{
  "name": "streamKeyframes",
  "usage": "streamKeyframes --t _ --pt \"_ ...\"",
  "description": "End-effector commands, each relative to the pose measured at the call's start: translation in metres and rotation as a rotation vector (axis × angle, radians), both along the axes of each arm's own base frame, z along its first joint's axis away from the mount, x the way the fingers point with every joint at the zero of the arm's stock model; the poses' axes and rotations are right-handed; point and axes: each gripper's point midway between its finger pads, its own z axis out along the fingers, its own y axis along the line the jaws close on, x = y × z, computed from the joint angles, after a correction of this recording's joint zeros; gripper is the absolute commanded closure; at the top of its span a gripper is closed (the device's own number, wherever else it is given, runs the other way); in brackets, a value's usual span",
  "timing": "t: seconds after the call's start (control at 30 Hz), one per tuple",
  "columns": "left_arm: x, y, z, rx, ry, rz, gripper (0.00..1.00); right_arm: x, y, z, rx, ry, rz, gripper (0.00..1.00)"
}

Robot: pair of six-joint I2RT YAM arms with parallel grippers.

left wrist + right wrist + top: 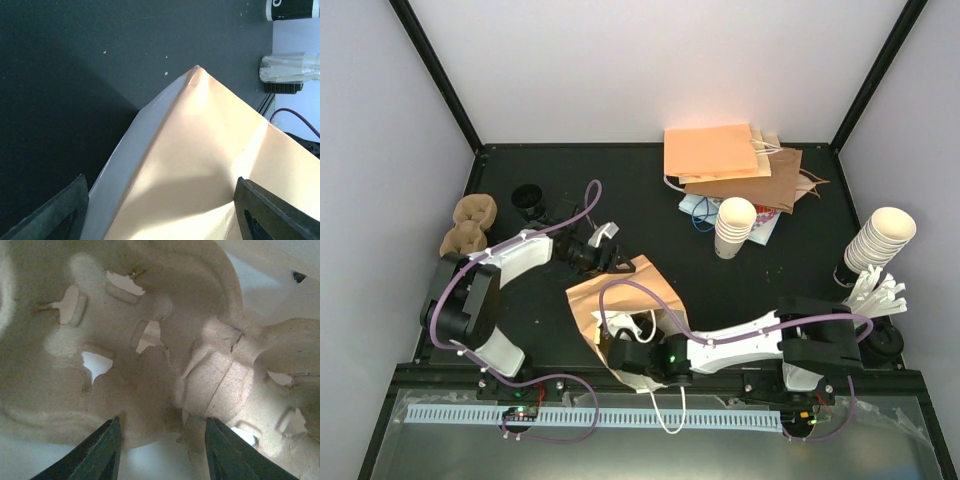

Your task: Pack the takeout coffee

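The takeout coffee (pixel 530 200) stands on the far left part of the black bench (pixel 790 250). From above it shows mostly as a round black lid, just right of two brown pulp carriers (pixel 470 225) that lie at the left edge. It is apart from both grippers, with nothing touching it. The left gripper (pixel 612 252) is the nearer one, lying to the coffee's right and closer to the arm bases, at the far corner of a brown paper bag (pixel 620 300) that lies on its side in the middle of the bench. In the left wrist view its fingers (pixel 60 215) stand wide apart with the puffed corner of the bag filling the space between them. Whether they press on the paper or only straddle it cannot be told. The right gripper (pixel 162 440) is farther from the coffee, across the bag, reaching into the bag's mouth at its near end. Its wrist view shows a moulded-pulp tray (pixel 150 340) close in front of it against the bag's pale lining. Its two dark fingers (pixel 105 455) are partly apart on either side of the tray's near edge, and it is not clear whether they pinch it. A short stack of lidless white cups (pixel 735 228) stands right of centre by a pile of flat paper bags (pixel 720 155) at the back. A taller leaning stack of cups (pixel 880 240) stands at the right edge.
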Motion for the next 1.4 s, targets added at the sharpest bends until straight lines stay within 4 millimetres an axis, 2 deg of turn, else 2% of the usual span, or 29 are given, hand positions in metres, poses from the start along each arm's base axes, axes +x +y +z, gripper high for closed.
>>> streamKeyframes --t 0.0,0.23,0.37,0.53,0.7,0.8,1.0,1.2,1.27,1.37 --pt "-0.009 -0.008 0.0 -0.034 0.014 -0.04 0.18 0.021 0.008 -0.008 0.005 -0.022 -0.018 0.51" --pt "-0.017 -0.012 0.003 -0.047 0.027 -0.074 0.18 0.063 0.013 -0.006 -0.004 -0.043 -0.109 0.56" --pt "-0.021 -0.015 0.004 -0.053 0.037 -0.1 0.18 0.073 0.02 0.0 -0.035 -0.092 -0.116 0.56" --pt "-0.015 -0.014 0.004 -0.025 0.014 -0.086 0.19 0.061 0.016 0.025 -0.017 -0.137 -0.061 0.54" --pt "-0.004 -0.017 0.009 -0.028 -0.006 -0.071 0.2 0.043 0.004 0.044 -0.082 -0.231 -0.053 0.52" --pt "0.0 -0.019 0.011 -0.029 -0.014 -0.069 0.2 0.032 -0.004 0.045 -0.123 -0.237 -0.049 0.52" --pt "0.004 -0.018 0.007 -0.004 -0.021 -0.072 0.2 0.026 -0.023 0.046 -0.207 -0.245 -0.058 0.52" --pt "0.01 -0.019 0.004 0.009 -0.035 -0.076 0.2 0.018 -0.03 0.042 -0.35 -0.231 0.062 0.53" --pt "0.013 -0.02 0.002 0.015 -0.037 -0.075 0.2 0.014 -0.032 0.036 -0.411 -0.22 0.117 0.57" --pt "0.017 -0.021 0.0 0.018 -0.045 -0.077 0.19 0.012 -0.037 0.025 -0.498 -0.219 0.169 0.74"
